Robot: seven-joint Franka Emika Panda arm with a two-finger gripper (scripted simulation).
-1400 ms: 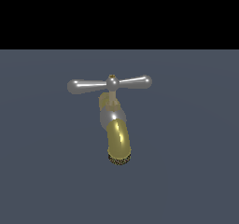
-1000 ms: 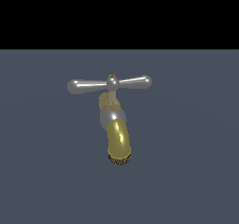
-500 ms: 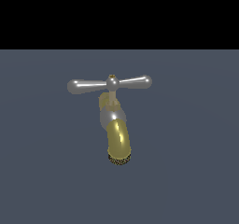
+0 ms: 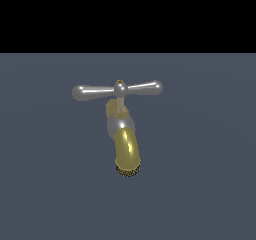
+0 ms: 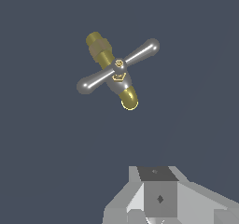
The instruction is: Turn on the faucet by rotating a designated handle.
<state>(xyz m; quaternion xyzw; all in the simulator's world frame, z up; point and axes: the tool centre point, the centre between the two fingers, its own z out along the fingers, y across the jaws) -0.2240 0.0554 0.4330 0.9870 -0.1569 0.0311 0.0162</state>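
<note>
No change over the last second: handle [image 4: 118,89] unturned on the faucet [image 4: 123,134], well ahead of my end effector [image 5: 161,204], whose spread I can't tell—approach pending.

Evenly lit, fairly dim, flat renders; no blur, no edge distortion. Soft white glints along the handle [image 4: 118,89] arms and a bright streak down the gold spout [image 4: 127,149]. No cast shadow visible on the dull slate table [image 4: 200,149]. Solid black band across the exterior view's upper part. Coarse, blocky edges on the pale grey hand [image 5: 158,199]
</note>
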